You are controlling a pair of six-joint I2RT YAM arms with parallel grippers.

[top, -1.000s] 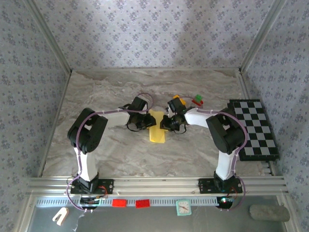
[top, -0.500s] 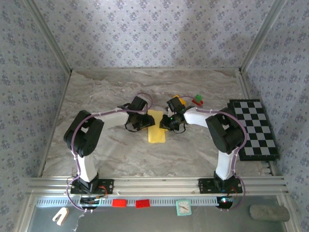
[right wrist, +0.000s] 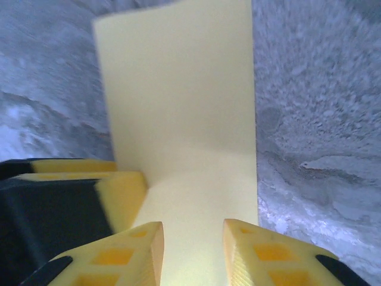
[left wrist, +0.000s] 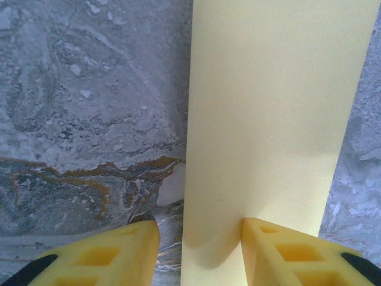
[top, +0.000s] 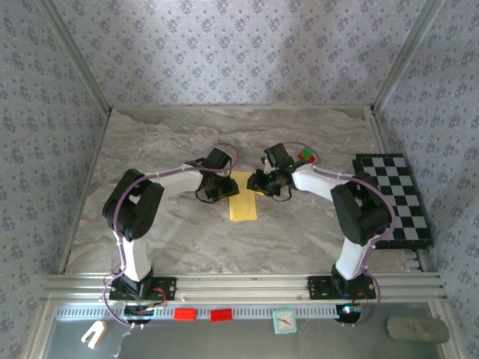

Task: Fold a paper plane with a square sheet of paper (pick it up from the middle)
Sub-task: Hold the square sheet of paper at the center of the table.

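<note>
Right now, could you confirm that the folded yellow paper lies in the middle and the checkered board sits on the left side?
Not quite: the checkered board sits on the right side, as the top external view shows. The folded yellow paper does lie in the middle.

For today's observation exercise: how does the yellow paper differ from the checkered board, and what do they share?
The yellow paper is plain; the checkered board has black-and-white squares. The paper is a narrow strip, the board much broader. The paper lies in the middle of the table, the board at its right edge. Both are rectangular.
</note>
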